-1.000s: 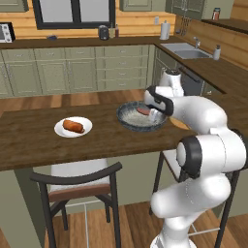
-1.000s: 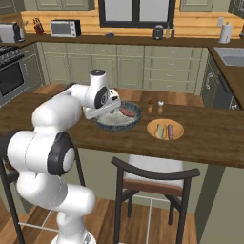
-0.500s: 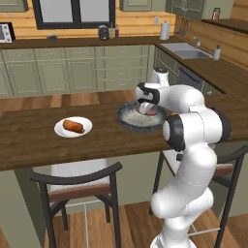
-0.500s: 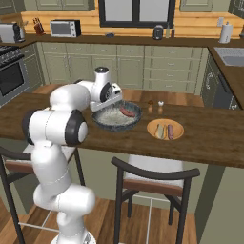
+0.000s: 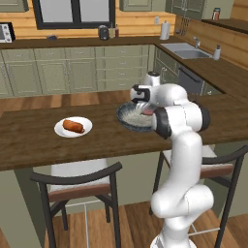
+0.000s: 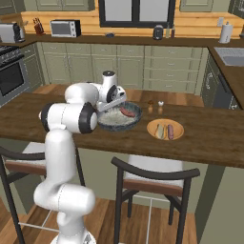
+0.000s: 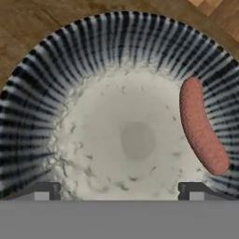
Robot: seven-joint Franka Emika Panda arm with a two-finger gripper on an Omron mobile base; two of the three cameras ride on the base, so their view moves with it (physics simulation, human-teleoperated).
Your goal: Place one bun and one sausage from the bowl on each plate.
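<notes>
**Wooden counter, hovering over the bowl**

Kitchen island counter (image 6: 209, 136) is sitting under me. I'm hanging my gripper (image 7: 119, 190) over the bowl (image 7: 32, 116), jaws spread wide, gripping nothing. One sausage (image 7: 201, 126) is lying against the bowl's inner wall, off to one side of my fingertips (image 7: 192, 190), not touching them. The white plate (image 5: 62, 131) is sitting well away from my jaws with a bun (image 5: 72, 126) on it. The orange-tan plate (image 6: 177, 135) on the opposite side is carrying a bun and a sausage side by side.

sausage (image 7: 202, 125) in bowl (image 7: 42, 93), bun (image 5: 72, 125) on plate (image 5: 60, 130)
</notes>
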